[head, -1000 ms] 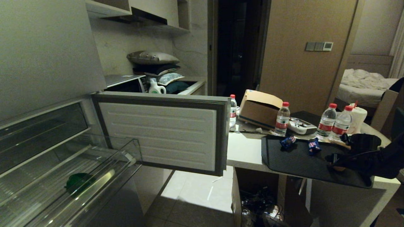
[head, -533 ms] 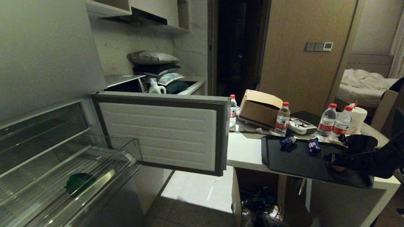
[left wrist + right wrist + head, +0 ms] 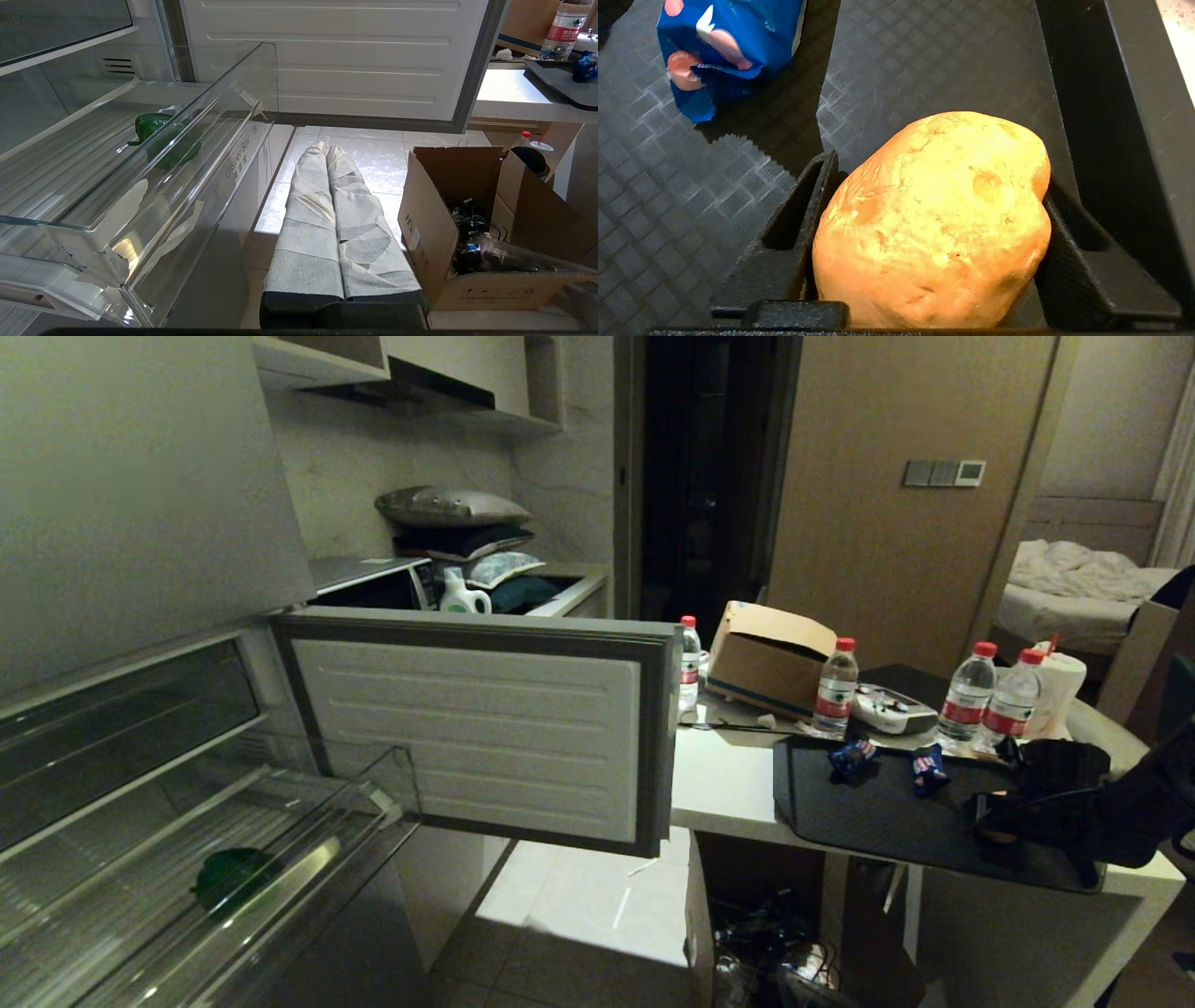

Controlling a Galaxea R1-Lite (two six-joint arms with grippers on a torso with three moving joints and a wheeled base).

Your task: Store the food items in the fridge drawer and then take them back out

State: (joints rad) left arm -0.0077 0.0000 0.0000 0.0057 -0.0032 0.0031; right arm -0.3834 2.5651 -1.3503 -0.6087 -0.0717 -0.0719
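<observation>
With your right gripper (image 3: 931,233) clamped on the potato (image 3: 936,219) at the tray's (image 3: 868,812) right end, lift straight up (mind the blue packet (image 3: 724,44) nearby), then swing left toward the open drawer (image 3: 308,840).

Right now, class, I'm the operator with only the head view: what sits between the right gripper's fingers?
Observer: A round orange-brown food item; the right gripper has a finger against each side.
Operator: What lies nearest?
Observer: A blue snack packet, apart from it on the black tray.
Operator: And the left gripper?
Observer: The left gripper, shut, hangs over the floor beside the fridge drawer.
</observation>
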